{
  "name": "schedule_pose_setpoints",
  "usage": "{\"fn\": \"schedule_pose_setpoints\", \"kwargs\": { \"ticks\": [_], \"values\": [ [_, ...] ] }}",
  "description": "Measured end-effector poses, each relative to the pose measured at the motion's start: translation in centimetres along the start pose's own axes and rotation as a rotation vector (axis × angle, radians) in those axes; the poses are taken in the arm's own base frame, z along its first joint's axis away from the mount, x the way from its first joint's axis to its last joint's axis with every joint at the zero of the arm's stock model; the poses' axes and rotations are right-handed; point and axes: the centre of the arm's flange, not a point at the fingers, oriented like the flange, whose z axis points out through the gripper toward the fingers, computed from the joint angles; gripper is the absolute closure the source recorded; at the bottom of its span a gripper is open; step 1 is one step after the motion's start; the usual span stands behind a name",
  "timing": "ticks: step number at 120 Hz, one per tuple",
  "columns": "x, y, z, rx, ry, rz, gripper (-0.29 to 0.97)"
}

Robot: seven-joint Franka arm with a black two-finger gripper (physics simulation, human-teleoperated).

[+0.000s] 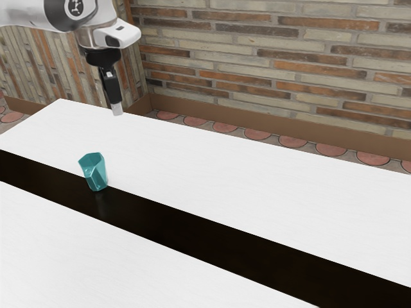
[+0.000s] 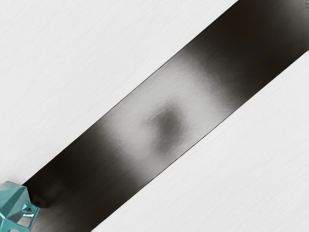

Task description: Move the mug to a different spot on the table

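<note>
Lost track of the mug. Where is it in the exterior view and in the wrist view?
Exterior view: the mug stands upright toward the exterior view's left, on the far edge of the dark stripe.
Wrist view: the mug is partly in frame, at the dark stripe's edge.
Shared landmark: the dark stripe across the white table.
</note>
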Motion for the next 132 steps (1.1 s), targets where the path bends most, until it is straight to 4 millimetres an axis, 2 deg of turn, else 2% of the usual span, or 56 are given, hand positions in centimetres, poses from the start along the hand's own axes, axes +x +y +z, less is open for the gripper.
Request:
{"fn": "schedule_pose_setpoints", "kwargs": {
  "ticks": [42, 61, 67, 80, 86, 96, 118, 132],
  "values": [
    [0.0, 0.2, 0.4, -0.01, -0.003, 0.012, 0.0],
    [-2.4, 1.0, 1.8, -0.07, 0.002, -0.095, 0.0],
    [-3.9, 0.1, 2.8, -0.078, -0.001, -0.16, 0.0],
    [-9.1, -3.9, 5.1, -0.063, -0.016, -0.362, 0.0],
    [-10.6, -5.1, 6.0, -0.053, -0.015, -0.433, 0.0],
    [-10.5, -5.5, 6.7, -0.034, -0.005, -0.491, 0.0],
    [-10.4, -5.8, 9.5, -0.039, -0.028, -0.59, 0.0],
    [-10.7, -7.6, 12.1, -0.041, -0.03, -0.695, 0.0]
  ]
}}
